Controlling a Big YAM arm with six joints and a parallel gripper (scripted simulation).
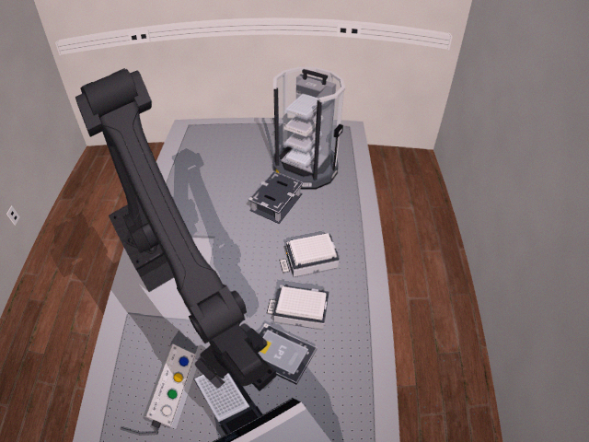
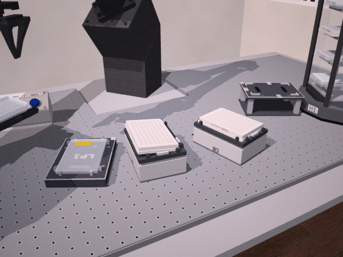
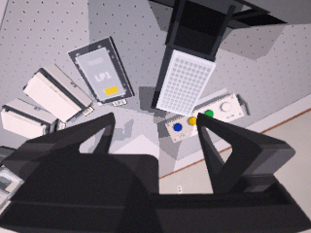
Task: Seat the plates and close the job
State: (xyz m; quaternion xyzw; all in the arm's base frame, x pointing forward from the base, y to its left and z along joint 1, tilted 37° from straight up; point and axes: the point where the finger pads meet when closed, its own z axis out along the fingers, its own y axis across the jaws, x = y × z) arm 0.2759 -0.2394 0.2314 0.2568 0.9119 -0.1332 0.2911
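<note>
My gripper (image 3: 155, 116) is open and empty. It hangs high above the deck near the operator panel, and it also shows in the side view (image 2: 13, 36). The panel's keys are blue (image 3: 178, 127), yellow (image 3: 192, 120), green (image 3: 209, 114) and white (image 3: 225, 107). A clear lid with a yellow mark (image 2: 80, 159) (image 1: 287, 353) lies in the lid park LP1. A white plate (image 3: 186, 87) lies on the sealer beside the panel. Two shakers each carry a white plate. The near plate (image 2: 150, 135) sits askew on its locators. The far plate (image 2: 231, 122) sits squarely.
The black recovery nest (image 2: 271, 91) stands bare in front of the plate hotel H1 (image 1: 306, 128), which holds several plates on its shelves. The arm's base block (image 2: 129, 55) stands at the deck's left edge. My arm crosses over the deck's left side (image 1: 156, 209).
</note>
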